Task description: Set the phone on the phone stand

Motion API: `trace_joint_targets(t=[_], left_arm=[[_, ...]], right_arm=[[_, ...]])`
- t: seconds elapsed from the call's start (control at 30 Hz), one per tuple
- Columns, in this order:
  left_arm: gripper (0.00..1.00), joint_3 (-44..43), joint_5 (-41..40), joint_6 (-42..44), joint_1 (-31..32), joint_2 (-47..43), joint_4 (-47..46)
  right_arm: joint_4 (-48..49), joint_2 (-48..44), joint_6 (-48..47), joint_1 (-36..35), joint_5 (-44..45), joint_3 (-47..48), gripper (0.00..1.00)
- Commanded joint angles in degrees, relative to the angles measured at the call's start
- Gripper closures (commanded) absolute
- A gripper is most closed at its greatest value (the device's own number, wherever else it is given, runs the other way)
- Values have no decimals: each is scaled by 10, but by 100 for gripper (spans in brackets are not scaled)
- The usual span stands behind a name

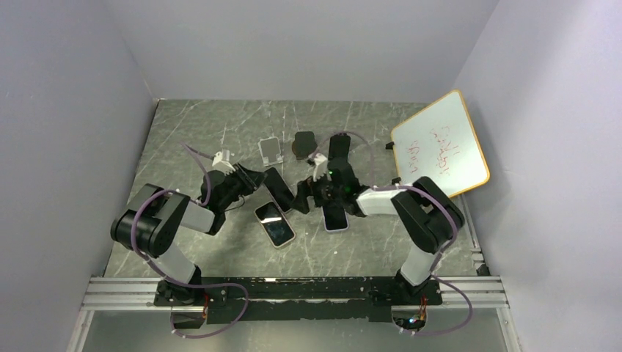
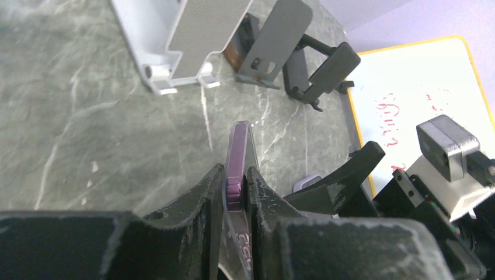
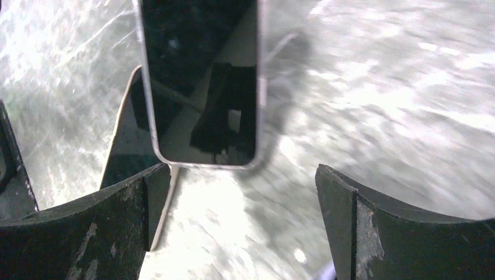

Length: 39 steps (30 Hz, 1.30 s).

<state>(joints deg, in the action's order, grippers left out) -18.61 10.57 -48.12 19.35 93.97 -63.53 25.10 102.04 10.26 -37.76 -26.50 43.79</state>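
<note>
My left gripper point(image 2: 234, 175) is shut on a purple-edged phone point(image 2: 239, 140) in a clear case, held edge-up above the table. From above, that phone point(image 1: 279, 189) shows dark and tilted, just ahead of the left gripper point(image 1: 253, 180). My right gripper point(image 1: 304, 196) faces it from the right. Its jaws are open wide point(image 3: 242, 175) with nothing between them, and the phone's dark screen point(image 3: 201, 81) hangs just beyond the fingertips. At the back stand a silver phone stand point(image 1: 271, 150) point(image 2: 198, 41), a grey one point(image 2: 274, 41) and a black one point(image 2: 327, 70).
Two more phones lie flat on the table: one point(image 1: 275, 224) under the left gripper, and a lavender-cased one point(image 1: 336, 218) below the right gripper. A whiteboard point(image 1: 440, 143) leans at the right wall. The enclosure walls close in on both sides and the back.
</note>
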Motion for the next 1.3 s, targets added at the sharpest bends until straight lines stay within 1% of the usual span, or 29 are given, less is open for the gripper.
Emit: trace_joint_targets(t=[0.0, 0.13, 0.23, 0.33, 0.53, 0.63, 0.7, 0.8, 0.93, 1.0, 1.07, 1.17, 1.27], left_arm=[[95, -41, 39, 47, 3, -8, 3], [95, -60, 50, 85, 3, -32, 34], [95, -78, 41, 131, 3, -72, 91], [95, -104, 52, 180, 3, -105, 138], [95, -181, 114, 240, 3, -102, 191], [95, -214, 111, 282, 2, -111, 243], [95, -229, 110, 304, -2, -119, 255], [95, -265, 132, 336, -11, -115, 262], [95, -312, 166, 365, -18, -94, 235], [95, -342, 201, 364, -27, -74, 225], [95, -362, 245, 351, -41, -51, 194], [95, -372, 335, 302, -67, 2, 89], [95, -372, 400, 207, -95, 65, -56]], right_arm=[[65, -78, 41, 51, 37, -47, 0], [64, -135, 49, 71, 63, -73, 0], [71, -169, 67, 81, 60, -95, 0], [59, -192, 62, 83, 61, -104, 0], [53, -215, 53, 87, 60, -105, 0], [50, -224, 53, 88, 57, -106, 0], [46, -232, 52, 87, 56, -109, 0], [48, -246, 52, 88, 55, -116, 0], [53, -256, 52, 88, 58, -121, 0], [52, -260, 51, 87, 59, -121, 0], [49, -263, 49, 87, 60, -122, 0], [50, -267, 49, 87, 58, -125, 0], [47, -268, 48, 88, 55, -124, 0]])
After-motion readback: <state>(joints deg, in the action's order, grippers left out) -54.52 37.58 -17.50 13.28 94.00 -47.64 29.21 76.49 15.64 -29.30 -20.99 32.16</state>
